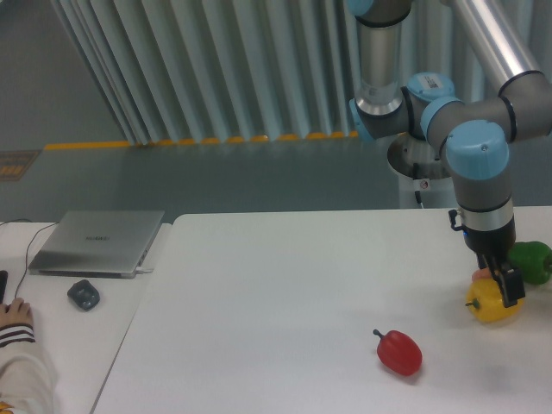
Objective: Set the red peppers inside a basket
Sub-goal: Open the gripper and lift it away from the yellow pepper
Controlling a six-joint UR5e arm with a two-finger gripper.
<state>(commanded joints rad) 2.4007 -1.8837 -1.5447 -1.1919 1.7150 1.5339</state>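
Note:
One of the red peppers (pixel 398 352), glossy with a short dark stem, lies on its side on the white table (pixel 285 293), front and right of centre. My gripper (pixel 505 285) hangs at the table's right edge, well to the right of and behind the red pepper. Its dark fingers (pixel 511 288) hang above a yellow pepper (pixel 490 305), not touching it. How far apart the fingers stand is unclear from this angle. No basket is in view.
A green pepper (pixel 531 261) sits just behind the yellow one, with a small orange object (pixel 480 275) beside them. On the left desk are a closed laptop (pixel 99 241), a mouse (pixel 84 294) and a person's hand (pixel 15 314).

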